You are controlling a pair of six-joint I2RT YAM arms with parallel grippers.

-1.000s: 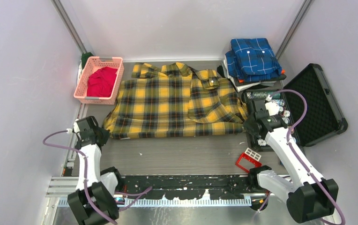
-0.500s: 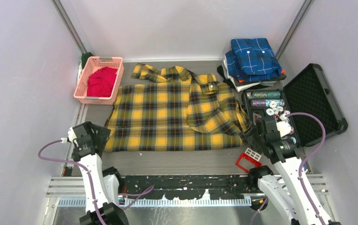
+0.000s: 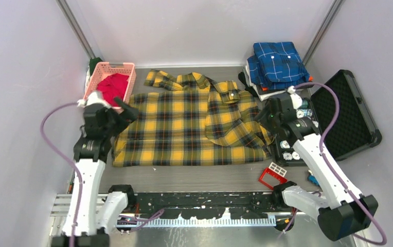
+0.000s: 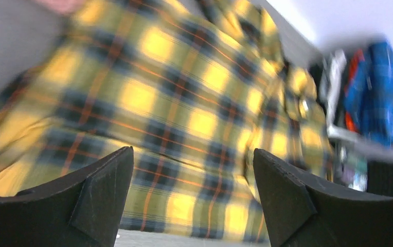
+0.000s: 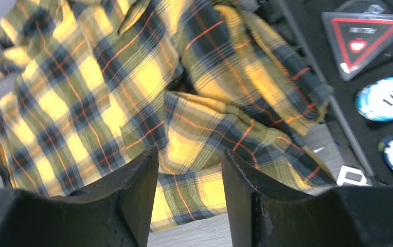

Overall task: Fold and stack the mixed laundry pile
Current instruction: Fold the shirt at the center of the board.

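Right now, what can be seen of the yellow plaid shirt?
The yellow-and-black plaid shirt is soft cloth with thin orange lines. It lies spread on the table, collar toward the far wall, with its right side folded over itself. The left gripper and right gripper hover open over its side edges, holding nothing.

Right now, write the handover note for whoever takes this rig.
Left gripper: open, empty, over the left edge of the yellow-and-black plaid cloth button shirt.
Right gripper: open, empty, over its right edge.
Shirt lies spread on the table, one sleeve across its front.
Plain bright red T-shirt sits unfolded in the pink plastic lattice basket.
Done: shirt laid out.
Left: fold it, fold the T-shirt, stack both.
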